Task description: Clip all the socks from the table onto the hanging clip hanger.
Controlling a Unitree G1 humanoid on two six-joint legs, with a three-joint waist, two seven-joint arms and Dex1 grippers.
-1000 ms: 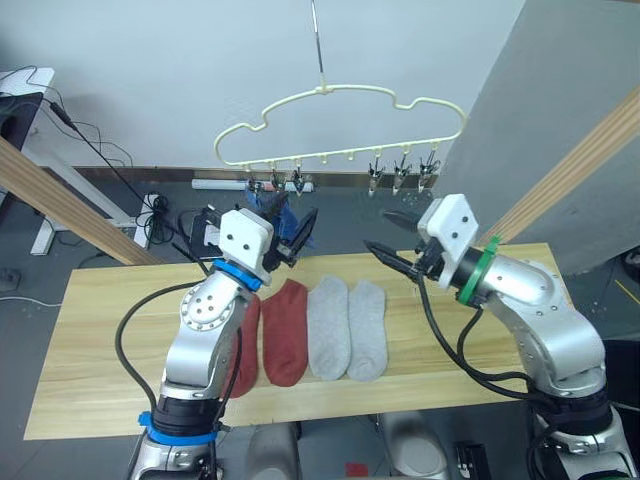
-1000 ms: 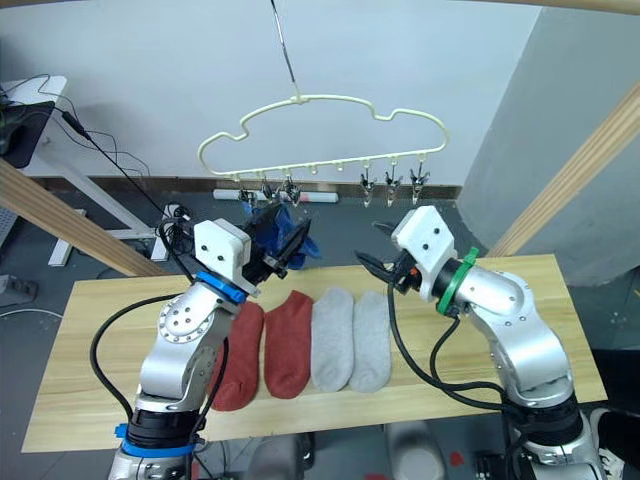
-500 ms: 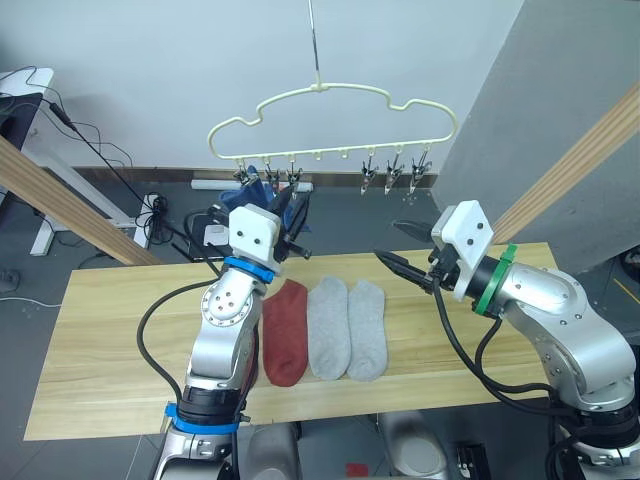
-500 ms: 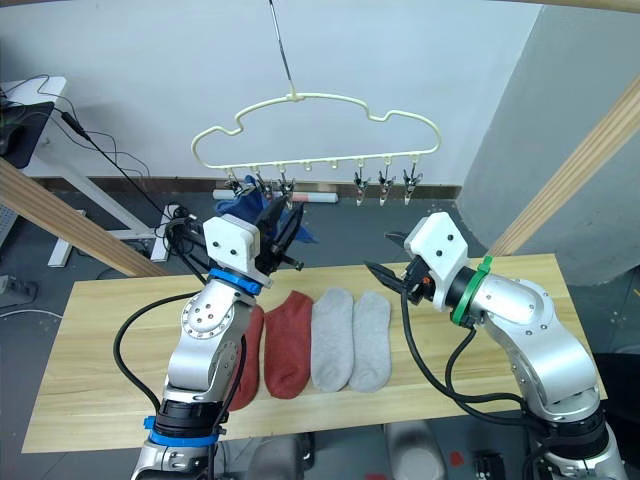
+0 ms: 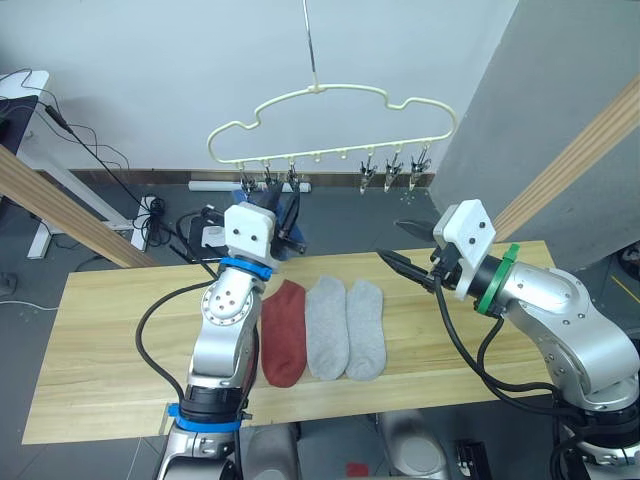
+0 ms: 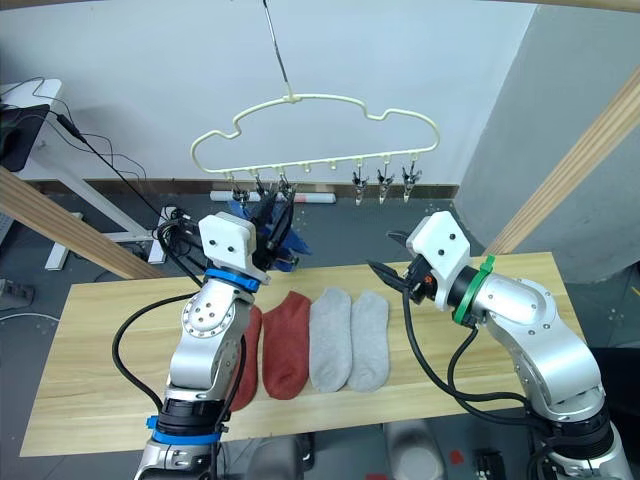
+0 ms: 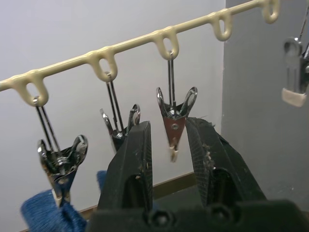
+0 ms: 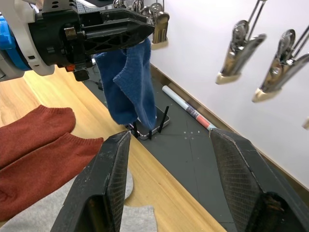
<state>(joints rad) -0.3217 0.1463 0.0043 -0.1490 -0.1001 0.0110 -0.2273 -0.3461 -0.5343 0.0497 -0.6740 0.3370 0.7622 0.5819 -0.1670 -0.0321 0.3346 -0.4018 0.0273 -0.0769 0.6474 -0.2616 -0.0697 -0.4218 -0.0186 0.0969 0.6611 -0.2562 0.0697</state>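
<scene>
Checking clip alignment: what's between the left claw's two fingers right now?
In the left wrist view, a metal clip of the clip hanger hangs in the gap of the partly shut left claw.

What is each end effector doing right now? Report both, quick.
Left end effector: partly shut, fingers either side of a metal clip, holding nothing.
Right end effector: open, empty.
</scene>
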